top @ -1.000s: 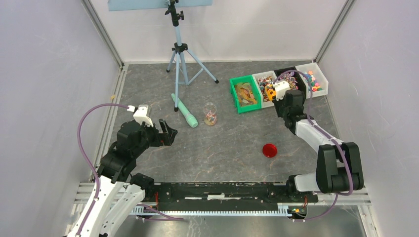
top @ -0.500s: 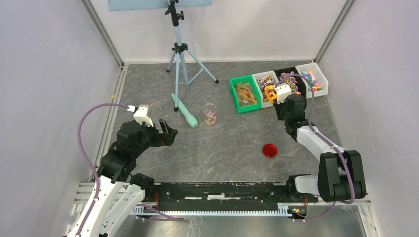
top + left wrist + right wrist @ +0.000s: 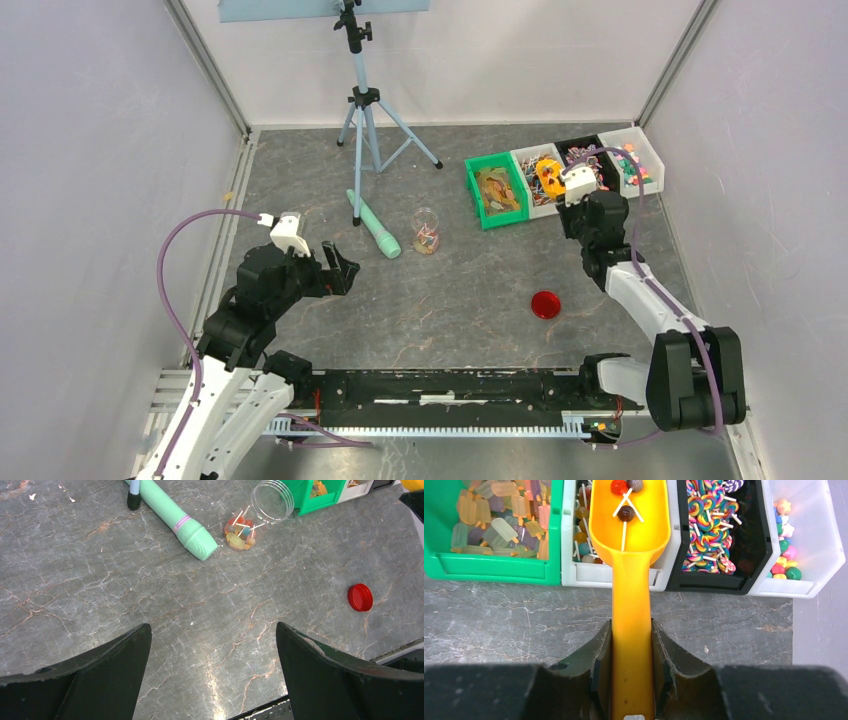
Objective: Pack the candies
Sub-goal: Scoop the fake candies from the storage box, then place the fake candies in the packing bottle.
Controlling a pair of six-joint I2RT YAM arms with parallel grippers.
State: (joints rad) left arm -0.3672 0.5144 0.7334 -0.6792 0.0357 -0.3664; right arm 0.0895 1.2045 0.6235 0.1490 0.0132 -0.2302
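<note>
My right gripper [image 3: 631, 627] is shut on the handle of an orange scoop [image 3: 630, 525]; in the top view this gripper [image 3: 567, 192] is at the bins. The scoop bowl holds three stick candies [image 3: 626, 513] and hovers over a white bin [image 3: 574, 575] of similar candies. A clear open jar [image 3: 426, 232] stands mid-table with a few candies [image 3: 239, 530] at its bottom. The red lid [image 3: 545, 304] lies on the table, also in the left wrist view [image 3: 360, 597]. My left gripper [image 3: 212, 630] is open and empty above bare table, seen at the left in the top view [image 3: 340, 268].
A green bin [image 3: 489, 562], a black bin [image 3: 719, 582] of swirl lollipops and a white bin [image 3: 819, 575] of coloured sweets flank the scoop. A mint-green tube [image 3: 375, 225] lies left of the jar. A tripod [image 3: 365, 110] stands at the back.
My right arm has lifted the scoop a little, over the bins. The left arm has not moved.
</note>
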